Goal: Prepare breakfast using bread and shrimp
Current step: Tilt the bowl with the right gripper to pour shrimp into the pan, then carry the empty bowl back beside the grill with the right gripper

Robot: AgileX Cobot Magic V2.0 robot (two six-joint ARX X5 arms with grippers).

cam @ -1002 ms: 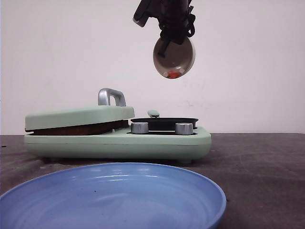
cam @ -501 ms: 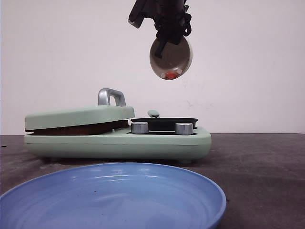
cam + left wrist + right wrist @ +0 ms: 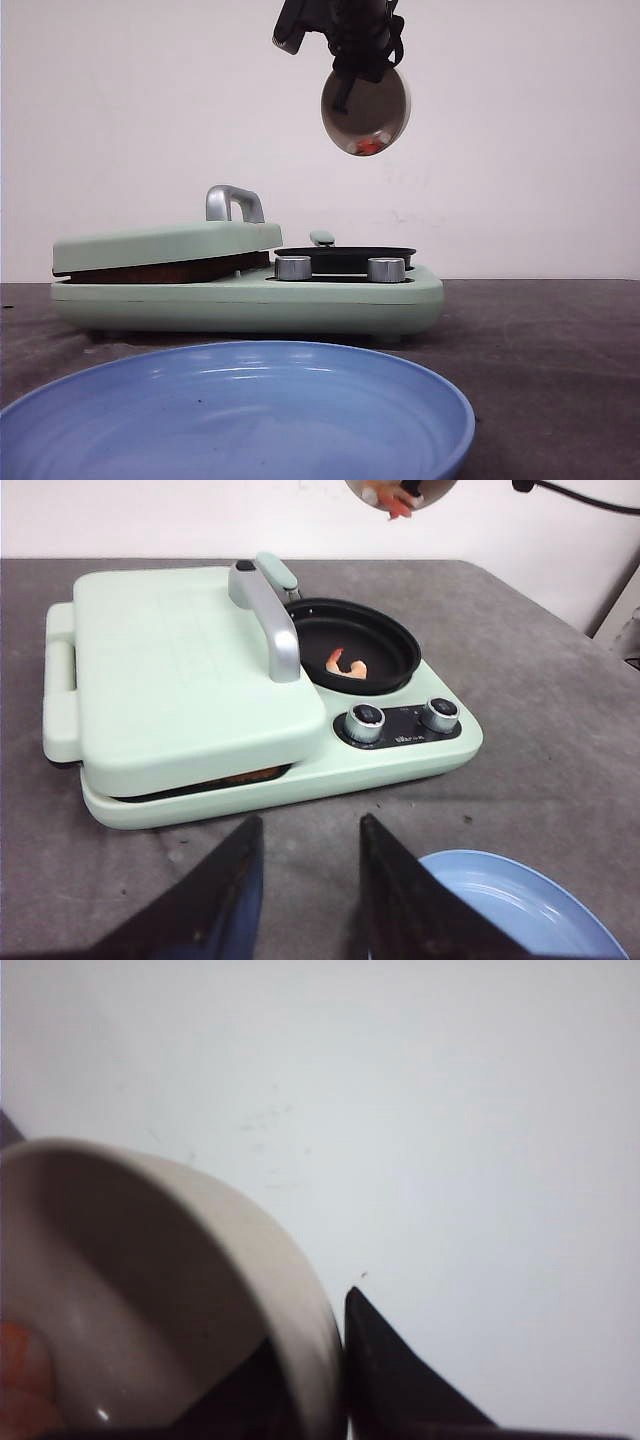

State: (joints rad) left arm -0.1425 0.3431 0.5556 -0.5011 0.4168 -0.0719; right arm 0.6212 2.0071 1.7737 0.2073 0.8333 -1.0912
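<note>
Across the dark grey table point(image 3: 560, 340) sits a mint-green two-part breakfast cooker point(image 3: 250, 290), its long axis running left to right in the front view, with a closed hinged lid point(image 3: 180, 670) on the left and a round black frying pan point(image 3: 350, 645) on the right. A thin brown edge of bread point(image 3: 160, 271) shows in the gap under the lid; its shape is otherwise hidden. Nearest the front camera lies a wide blue plate point(image 3: 300, 400), well apart from the cooker. A curved silver handle point(image 3: 268, 620) stands on the lid, and two silver knobs point(image 3: 340, 268) sit on the cooker's front.

High above the pan, the right gripper point(image 3: 362, 70) is clamped on the rim of a small beige round bowl point(image 3: 365, 108), one black finger point(image 3: 400, 1380) outside the wall. The bowl is tipped steeply, its mouth facing the front camera, and orange-red and whitish shrimp pieces point(image 3: 366, 146) rest at its lowest edge. One curled pink shrimp point(image 3: 347, 663) lies in the pan. The left gripper point(image 3: 305, 900) hovers well above the table before the cooker, fingers apart and holding nothing.
</note>
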